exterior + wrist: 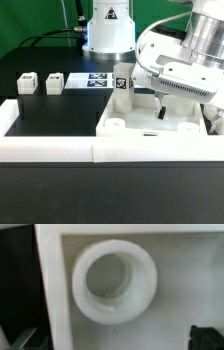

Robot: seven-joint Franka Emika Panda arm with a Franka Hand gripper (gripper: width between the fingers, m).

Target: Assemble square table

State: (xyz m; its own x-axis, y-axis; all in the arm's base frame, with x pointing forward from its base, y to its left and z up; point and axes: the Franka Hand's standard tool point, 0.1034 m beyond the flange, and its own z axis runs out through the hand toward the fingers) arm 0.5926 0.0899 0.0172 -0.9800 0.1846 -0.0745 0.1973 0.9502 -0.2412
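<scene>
The square table slab (150, 118) is a white recessed plate lying flat at the exterior view's right, behind the border wall. One tagged white leg (122, 85) stands upright on its far left corner. Two more legs (27, 83) (53, 82) lie on the black table at the left. My gripper (178, 95) hangs low over the slab's right part. In the wrist view a round raised socket ring (115, 280) on the slab fills the frame, beside the slab's rim (50, 291). My gripper (115, 339) is open, its dark fingertips (205, 336) far apart, holding nothing.
A long low white border wall (90, 150) runs along the front and turns back at the left (8, 115). The marker board (95, 80) lies flat behind the slab. The arm's base (108, 30) stands at the back.
</scene>
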